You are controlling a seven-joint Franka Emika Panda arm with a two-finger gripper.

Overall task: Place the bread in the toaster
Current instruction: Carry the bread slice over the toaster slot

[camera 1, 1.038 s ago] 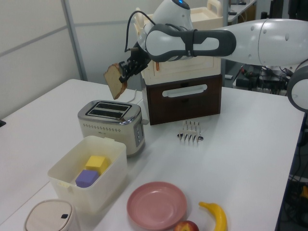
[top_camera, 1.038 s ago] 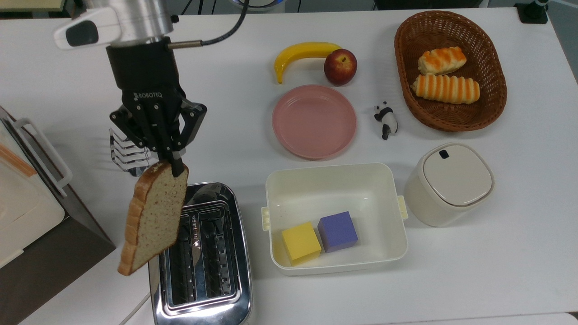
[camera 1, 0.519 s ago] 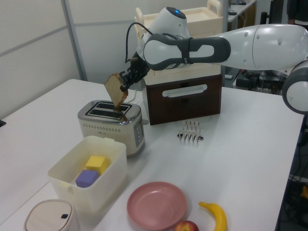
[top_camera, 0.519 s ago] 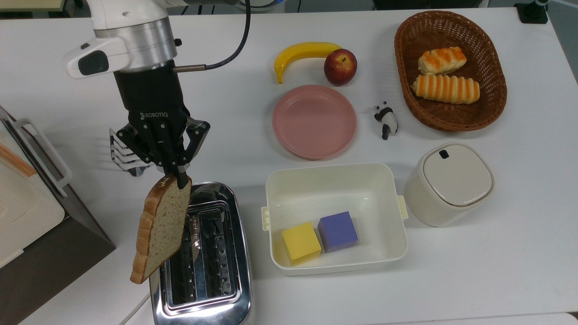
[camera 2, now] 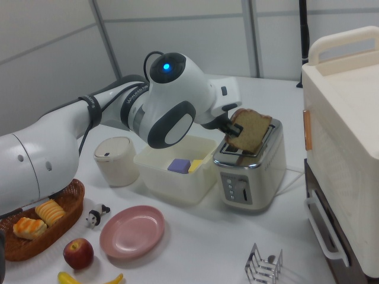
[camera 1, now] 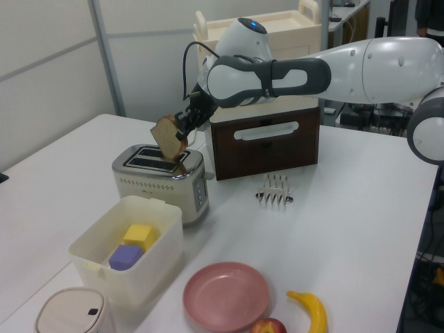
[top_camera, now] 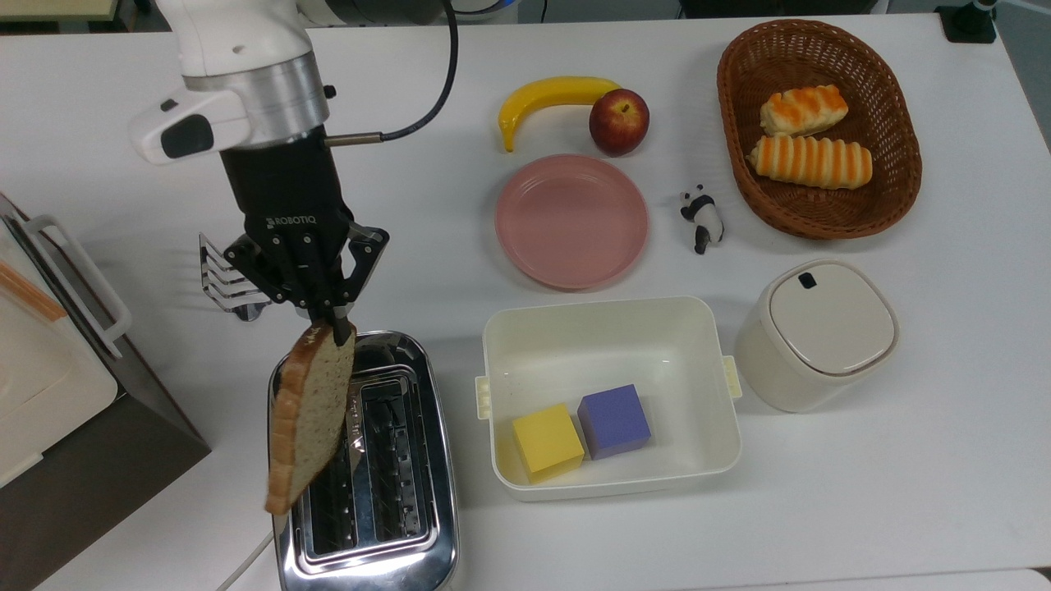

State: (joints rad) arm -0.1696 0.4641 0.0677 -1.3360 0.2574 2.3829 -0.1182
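Observation:
A speckled brown slice of bread [top_camera: 310, 414] [camera 1: 168, 137] [camera 2: 249, 131] hangs on edge, tilted, with my gripper [top_camera: 332, 322] [camera 1: 183, 128] [camera 2: 233, 126] shut on its top corner. Directly beneath it stands the chrome two-slot toaster [top_camera: 386, 484] [camera 1: 157, 177] [camera 2: 251, 168]. In the top view the slice hangs over the toaster's left slot and left rim; in the left view its lower edge sits just above the slots. Both slots look dark and open.
A wire toast rack [top_camera: 227, 281] stands behind the toaster. A white tub [top_camera: 608, 328] with a yellow and a purple block lies to the top view's right, then a lidded bin [top_camera: 817, 332]. A brown cabinet [top_camera: 74, 427] stands at the top view's left.
My gripper has carried the bread toward the top view's right and lower, from beside the toaster's left edge to above its left slot. The slice now hangs closer to the slots.

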